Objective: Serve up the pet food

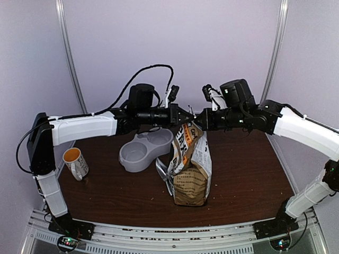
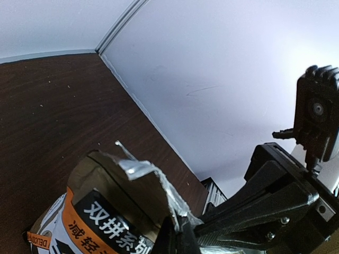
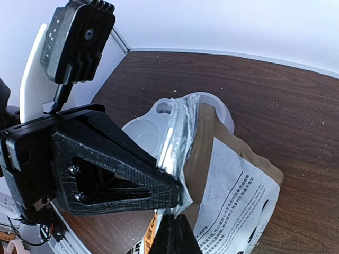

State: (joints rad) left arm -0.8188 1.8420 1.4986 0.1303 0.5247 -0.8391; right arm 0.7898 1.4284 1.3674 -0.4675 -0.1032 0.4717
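Observation:
The kraft-brown pet food bag (image 1: 190, 172) stands upright mid-table, its silver foil top edge raised. No kibble shows; it is hidden inside the bag. My left gripper (image 1: 188, 115) and right gripper (image 1: 200, 119) meet tip to tip over the bag, each shut on the foil top edge. In the left wrist view my left gripper (image 2: 180, 226) pinches the foil lip (image 2: 151, 182), with the right gripper's black body just beyond. In the right wrist view my right gripper (image 3: 175, 221) pinches the same lip (image 3: 177, 132) next to the left gripper's fingers (image 3: 122, 177).
A grey double bowl (image 1: 142, 151) lies just left of and behind the bag, and shows in the right wrist view (image 3: 140, 132). A white and orange mug (image 1: 74, 162) stands at the left edge. Crumbs dot the brown table (image 1: 249, 169).

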